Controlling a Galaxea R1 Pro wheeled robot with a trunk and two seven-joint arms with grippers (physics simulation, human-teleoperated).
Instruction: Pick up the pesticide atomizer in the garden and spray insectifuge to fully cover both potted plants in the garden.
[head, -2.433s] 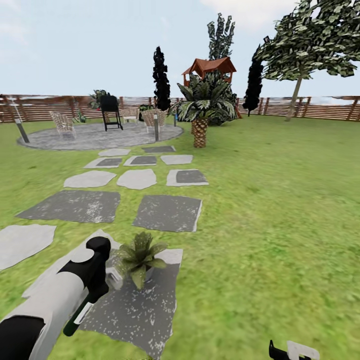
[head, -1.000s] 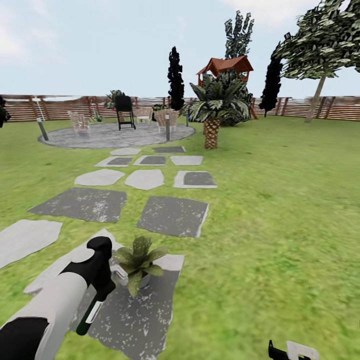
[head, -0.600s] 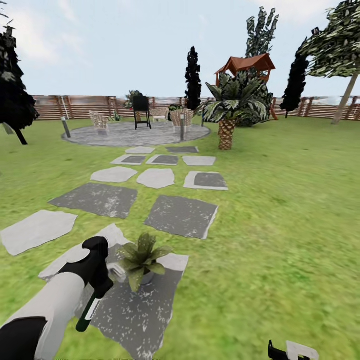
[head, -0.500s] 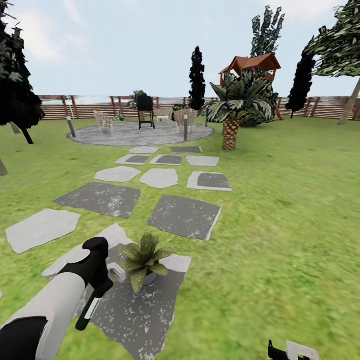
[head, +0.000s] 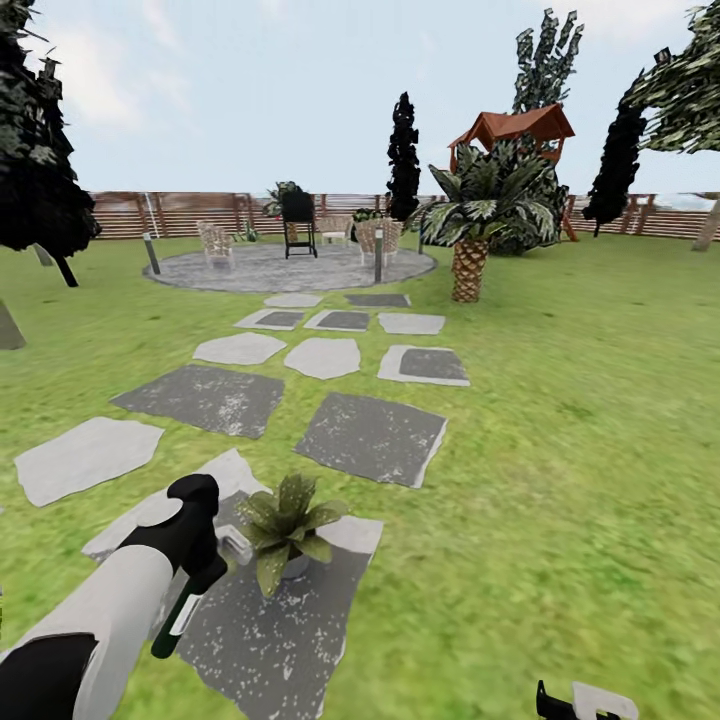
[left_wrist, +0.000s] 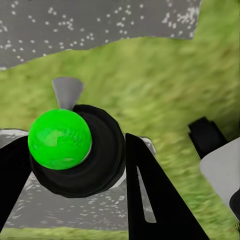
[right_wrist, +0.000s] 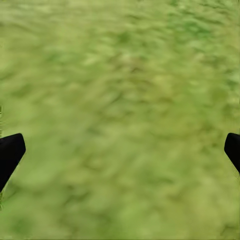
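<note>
The pesticide atomizer (head: 185, 612) hangs at the lower left of the head view, gripped by the left pincer (head: 200, 570), its dark body with the white strip slanting down toward the grass and its pale trigger head (head: 236, 545) just beside a potted plant (head: 285, 522). In the left wrist view the bottle (left_wrist: 77, 150) sits clamped between the two black fingers (left_wrist: 150, 195), a bright green patch on the end facing the camera. The plant, a low rosette of pointed green leaves, stands on a dark grey stepping stone (head: 280, 630) in the lawn (head: 580, 450). More stones (head: 370, 437) lead away to a round paved patio (head: 290, 268), with a striped-leaf palm (head: 470, 225) to its right and a brown slatted fence (head: 200, 213) behind. The right pincer (right_wrist: 120, 150) is released, its fingertips spread wide above blurred grass.
</note>
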